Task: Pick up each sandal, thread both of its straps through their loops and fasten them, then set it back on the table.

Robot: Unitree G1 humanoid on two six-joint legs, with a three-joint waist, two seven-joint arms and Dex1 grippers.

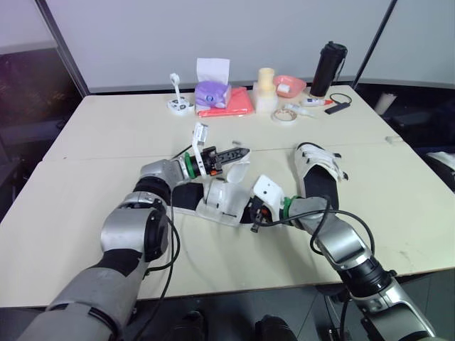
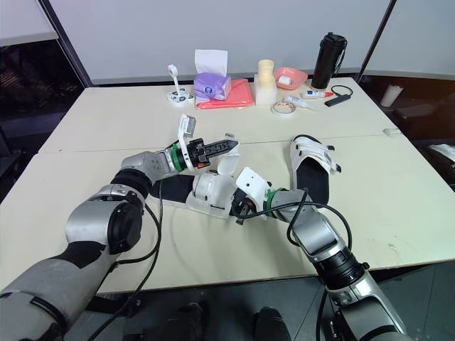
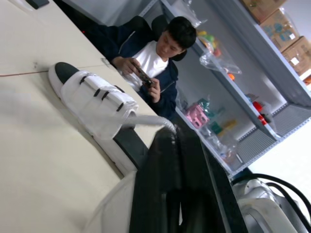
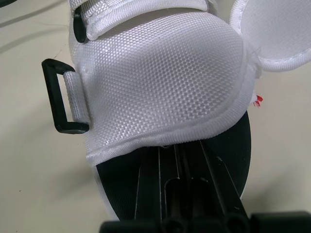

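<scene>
Unfastened sandal (image 1: 220,199) beside the seemingly finished sandal (image 1: 318,170) is getting threaded: left gripper (image 1: 238,153) pinching strap (image 3: 146,120), right gripper (image 1: 254,213) clamping sole (image 4: 233,145).

sandal (image 4: 160,73) woven cloth, matt; loop (image 4: 50,97) blk plastic

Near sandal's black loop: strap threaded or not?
Not threaded: the loop stands empty; the strap end is across the sandal from it.
</scene>
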